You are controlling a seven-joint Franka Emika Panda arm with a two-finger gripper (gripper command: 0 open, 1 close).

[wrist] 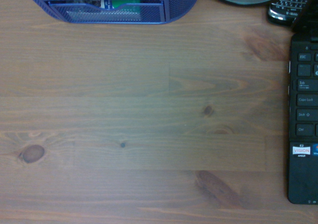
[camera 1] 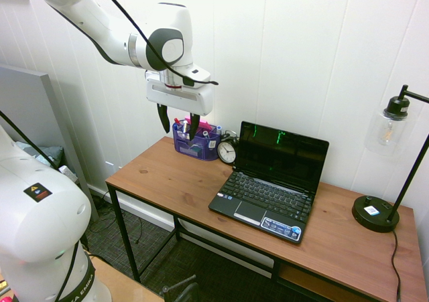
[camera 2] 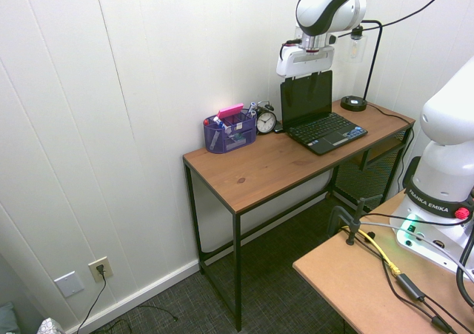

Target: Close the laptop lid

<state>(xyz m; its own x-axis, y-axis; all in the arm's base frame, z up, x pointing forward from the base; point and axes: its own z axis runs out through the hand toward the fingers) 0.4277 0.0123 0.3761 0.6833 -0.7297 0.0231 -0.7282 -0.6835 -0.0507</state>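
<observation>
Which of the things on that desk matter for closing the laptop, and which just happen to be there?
For the job:
- laptop lid, standing open
- laptop keyboard

Just there:
- purple organizer
- alarm clock
- desk lamp

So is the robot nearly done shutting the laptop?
No, nothing of the closing looks done: the laptop lid stands up, its dark screen showing above the keyboard. Nothing is in hand; the gripper hangs open in the air, near the purple organizer. What's left is reaching the lid and folding it down onto the keyboard.
</observation>
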